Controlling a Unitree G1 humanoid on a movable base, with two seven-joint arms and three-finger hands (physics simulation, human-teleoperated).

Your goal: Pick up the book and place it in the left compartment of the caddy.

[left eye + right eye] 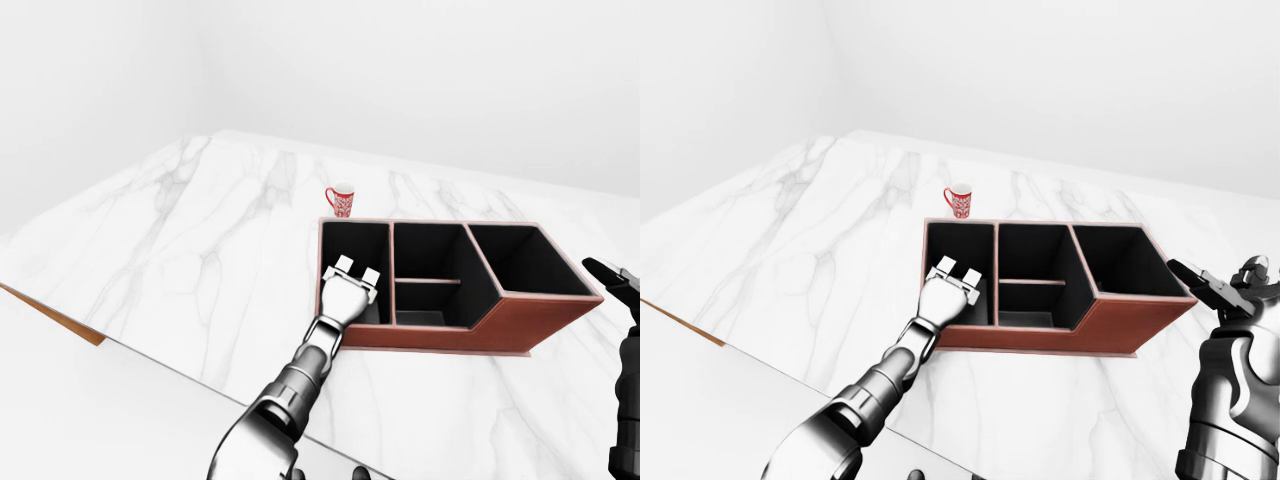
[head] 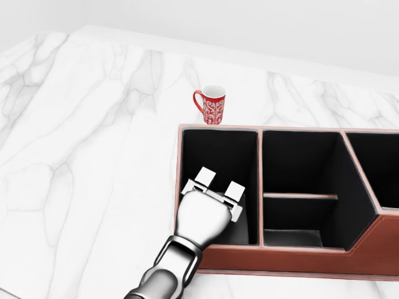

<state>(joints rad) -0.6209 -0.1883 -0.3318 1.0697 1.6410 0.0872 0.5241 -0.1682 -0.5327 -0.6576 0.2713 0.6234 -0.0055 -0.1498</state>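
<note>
The brown caddy (image 2: 299, 258) with a black inside lies on the white marble table (image 2: 93, 162). My left hand (image 2: 218, 183) reaches over the near wall of its left compartment (image 2: 218, 149), its white fingertips (image 2: 204, 176) stretched out and open. A pale grey patch (image 2: 240, 229) shows on that compartment's floor beside the hand; I cannot tell whether it is the book. No book shows anywhere else. In the right-eye view my right hand (image 1: 1212, 287) hangs to the right of the caddy, fingers spread, holding nothing.
A red patterned mug (image 2: 211, 104) stands just above the caddy's top left corner. The middle compartment (image 2: 299, 180) has a cross divider, and a third compartment (image 2: 374, 168) lies to the right. The table's near edge (image 1: 150, 360) runs diagonally at lower left.
</note>
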